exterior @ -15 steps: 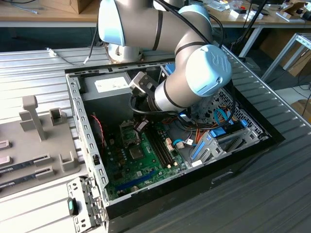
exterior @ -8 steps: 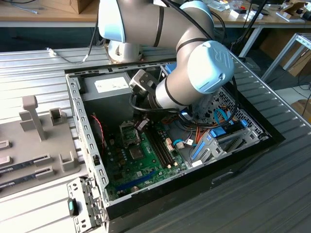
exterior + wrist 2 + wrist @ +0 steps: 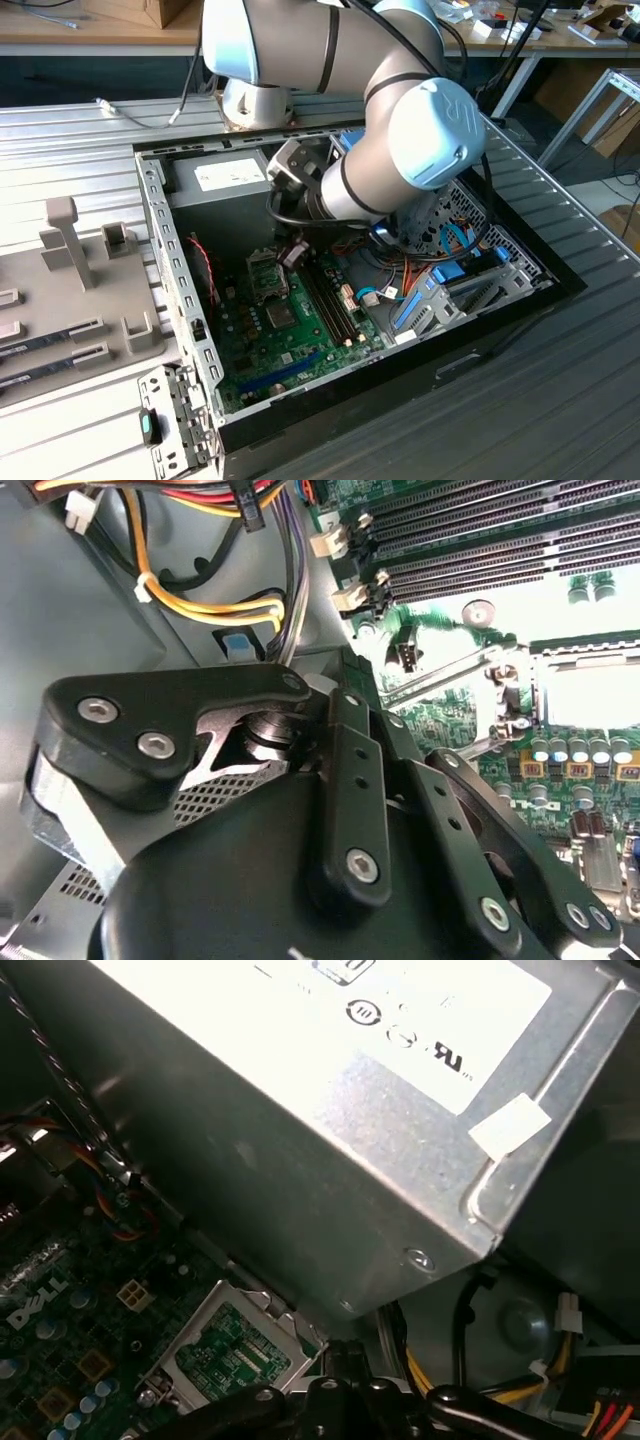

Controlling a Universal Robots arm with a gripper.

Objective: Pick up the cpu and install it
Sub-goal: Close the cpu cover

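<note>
An open black computer case [image 3: 160, 230] with a green motherboard [image 3: 300, 345] is seen lying on the grey ribbed bench [image 3: 520, 400]. The arm's black hand [image 3: 292, 252] is lowered inside the case, just above the metal-framed square processor socket [image 3: 268, 275], near the silvery-grey power supply box [image 3: 330, 1160]. The hand is closed, and whether the cpu is held in it or seated in the socket cannot be told. Long black memory slots [image 3: 470, 540] run beside the socket
</note>
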